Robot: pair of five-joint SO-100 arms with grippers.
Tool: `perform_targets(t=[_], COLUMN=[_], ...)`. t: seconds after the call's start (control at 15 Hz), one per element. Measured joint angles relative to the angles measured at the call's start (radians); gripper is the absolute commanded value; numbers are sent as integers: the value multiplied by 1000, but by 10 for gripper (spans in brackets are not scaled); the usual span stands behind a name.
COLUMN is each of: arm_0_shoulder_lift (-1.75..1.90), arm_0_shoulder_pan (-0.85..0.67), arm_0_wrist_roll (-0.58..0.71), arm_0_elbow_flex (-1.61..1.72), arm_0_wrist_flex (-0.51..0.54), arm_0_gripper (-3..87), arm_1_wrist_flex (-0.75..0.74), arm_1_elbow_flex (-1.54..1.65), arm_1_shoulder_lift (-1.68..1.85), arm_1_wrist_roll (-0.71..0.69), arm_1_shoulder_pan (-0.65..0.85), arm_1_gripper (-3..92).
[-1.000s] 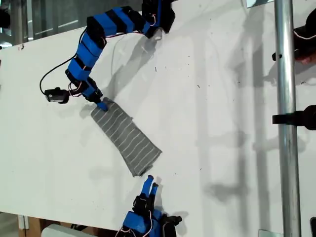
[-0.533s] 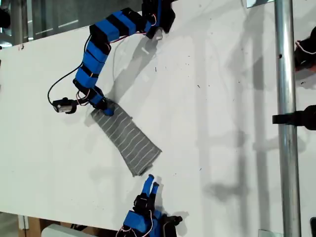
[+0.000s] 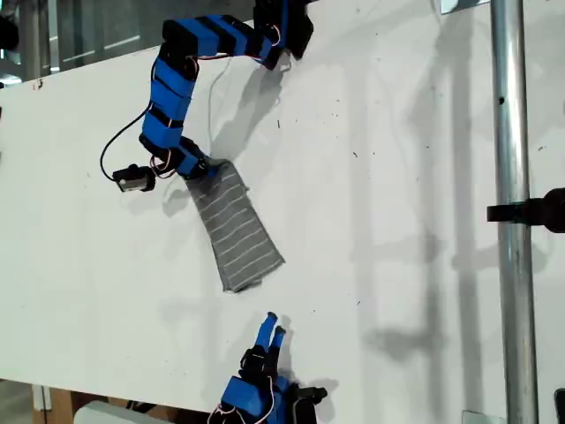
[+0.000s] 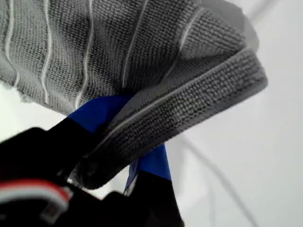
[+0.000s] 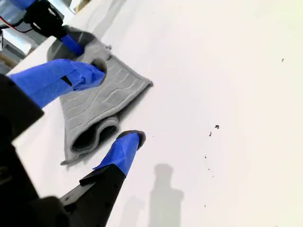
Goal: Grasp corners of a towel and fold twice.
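Note:
The towel (image 3: 237, 230) is a grey cloth with thin white stripes, lying folded into a narrow strip on the white table. My first gripper (image 3: 205, 170) is shut on its far end, towards the exterior view's top left. In the first wrist view the towel (image 4: 142, 56) bunches over the blue fingers (image 4: 94, 111), its hemmed edge pinched in my first gripper (image 4: 128, 137). My second gripper (image 3: 272, 325) stands open just short of the strip's near end. The second wrist view shows the layered near end of the towel (image 5: 128, 85) between and beyond the spread fingers (image 5: 124, 145) of my second gripper (image 5: 111, 106).
A vertical metal pole (image 3: 510, 212) with a black clamp (image 3: 530, 212) crosses the exterior view's right side. The table's front edge (image 3: 106, 397) runs close behind my second arm's base. A black cable (image 3: 110, 146) loops beside the first arm. Small dark specks (image 5: 216, 126) dot the table.
My first gripper has moved up and towards the exterior view's right with the towel's far end. The strip swung more upright and its near end drew away from my second gripper, which has not moved.

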Motion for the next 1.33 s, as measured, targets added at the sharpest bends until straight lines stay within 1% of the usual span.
perform_targets(t=[0.2,0.4,0.53,0.67,0.8,0.93,1.0,1.13,1.2,1.33], arm_0_shoulder_lift=[0,0,0,0,0,0,0,0,0,0], arm_0_shoulder_pan=[8,14,14,14,17,17,17,17,17,18], arm_0_wrist_roll=[0,2,3,11,12,15,15,15,15,15], arm_0_elbow_flex=[9,9,9,9,20,21,21,26,28,28], arm_0_wrist_flex=[-9,-15,-18,-21,-21,-21,-21,-21,-21,-21], arm_0_gripper=[234,234,233,234,235,235,235,235,235,235], arm_1_wrist_flex=[23,61,141,255,299,284,245,132,80,23], arm_1_elbow_flex=[295,586,736,873,973,977,971,899,830,641], arm_1_shoulder_lift=[255,601,836,1057,1270,1319,1315,1233,1150,910], arm_1_wrist_roll=[206,483,657,825,962,986,980,917,877,793], arm_1_shoulder_pan=[-115,-232,-308,-391,-491,-486,-486,-486,-482,-459], arm_1_gripper=[-2,-2,-2,-3,-3,-3,-3,-3,-3,-3])
